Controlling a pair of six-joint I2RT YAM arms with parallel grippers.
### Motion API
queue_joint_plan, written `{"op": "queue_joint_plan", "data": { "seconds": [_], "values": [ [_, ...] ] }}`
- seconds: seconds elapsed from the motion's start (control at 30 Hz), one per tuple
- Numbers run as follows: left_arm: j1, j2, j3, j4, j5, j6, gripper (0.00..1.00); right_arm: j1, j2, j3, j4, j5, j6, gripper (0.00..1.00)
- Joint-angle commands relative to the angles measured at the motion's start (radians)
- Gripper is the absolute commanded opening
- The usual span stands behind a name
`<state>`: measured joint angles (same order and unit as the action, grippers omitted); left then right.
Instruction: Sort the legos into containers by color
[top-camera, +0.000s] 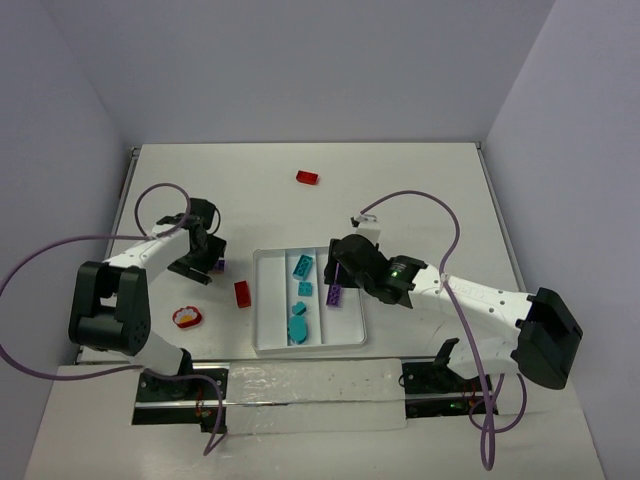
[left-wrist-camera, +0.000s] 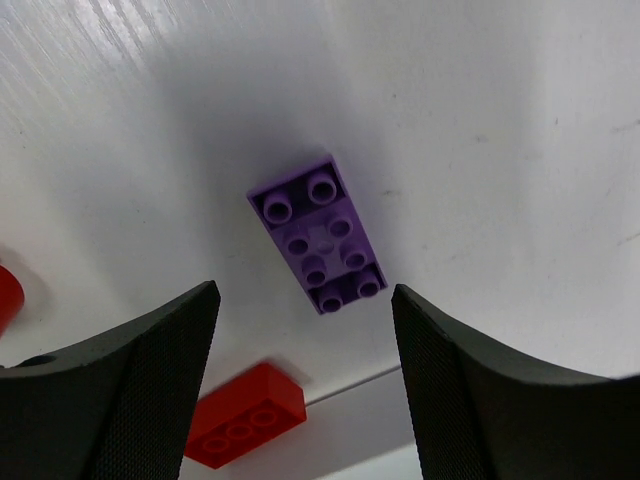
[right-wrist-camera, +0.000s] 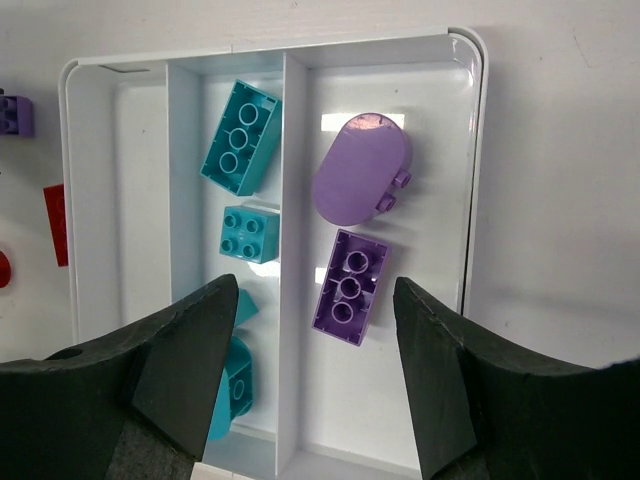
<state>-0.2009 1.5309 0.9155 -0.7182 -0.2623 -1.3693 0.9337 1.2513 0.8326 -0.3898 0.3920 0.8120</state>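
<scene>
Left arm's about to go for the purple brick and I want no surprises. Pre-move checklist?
1. Left gripper open: ok.
2. Purple brick centred under it: ok.
3. Brick square to that gripper: not ok, it lies diagonal.
4. Red brick clear of that gripper: ok.
5. Right gripper open and empty: ok.
6. Right gripper clear of tray: not ok, it hovers over it.
</scene>
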Motion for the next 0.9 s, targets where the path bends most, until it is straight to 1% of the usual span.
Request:
{"op": "queue_joint_plan", "data": {
  "seconds": [0.0,0.27,0.43,0.47,0.57,0.6,0.63,0.87],
  "values": [
    [0.022,0.019,-0.007,0.068,-0.028,-0.058,0.76,0.008,-0.018,0.036,-0.017,0.039,-0.008,0.71],
    [0.034,0.089,0.017,0.104,-0.034,-0.027,0.73,0.007,-0.006,0.040,-0.012,0.033,-0.013,0.72],
    [0.044,0.105,0.007,0.112,-0.033,-0.009,0.71,0.007,-0.007,0.039,-0.016,0.030,-0.008,0.72],
    [0.046,0.106,0.003,0.116,-0.034,-0.006,0.70,0.007,-0.011,0.036,-0.014,0.029,-0.006,0.72],
    [0.047,0.110,-0.006,0.126,-0.030,0.004,0.63,0.007,-0.016,0.032,-0.010,0.027,-0.002,0.72],
    [0.047,0.115,-0.006,0.128,-0.026,0.006,0.54,0.008,-0.016,0.034,-0.012,0.027,-0.002,0.72],
    [0.047,0.117,-0.006,0.126,-0.026,0.006,0.54,0.008,-0.017,0.036,-0.014,0.027,-0.004,0.72],
    [0.047,0.106,0.013,0.108,-0.028,0.026,0.12,0.007,-0.017,0.057,-0.019,0.039,-0.017,0.72]
  ]
}}
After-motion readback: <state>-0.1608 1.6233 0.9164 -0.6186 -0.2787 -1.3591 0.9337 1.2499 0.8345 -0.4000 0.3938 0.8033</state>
